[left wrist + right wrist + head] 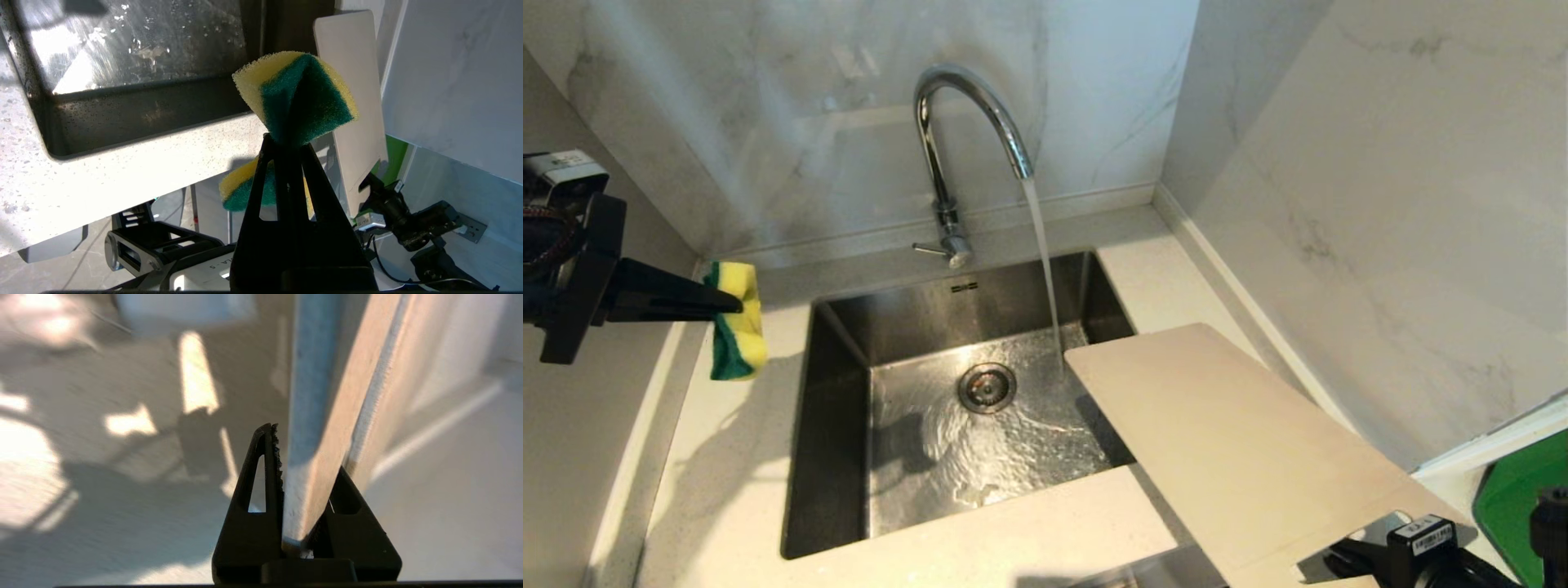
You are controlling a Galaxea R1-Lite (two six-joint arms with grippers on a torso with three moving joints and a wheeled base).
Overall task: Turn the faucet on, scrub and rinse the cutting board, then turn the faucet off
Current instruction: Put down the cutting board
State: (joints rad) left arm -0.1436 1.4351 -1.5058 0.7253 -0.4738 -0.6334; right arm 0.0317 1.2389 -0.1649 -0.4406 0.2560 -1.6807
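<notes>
cutting board juts over the sink's right rim, right gripper clamped on its edge. faucet running. left gripper pinches the sponge over the counter's left edge.

Pale speckled countertop (sink inset); cutting board overhanging

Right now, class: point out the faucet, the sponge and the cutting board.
faucet (968, 90): head view, arched spout.
sponge (737, 320): head view, yellow side beside the left gripper's tips.
cutting board (1225, 425): head view, flat top face.
</notes>
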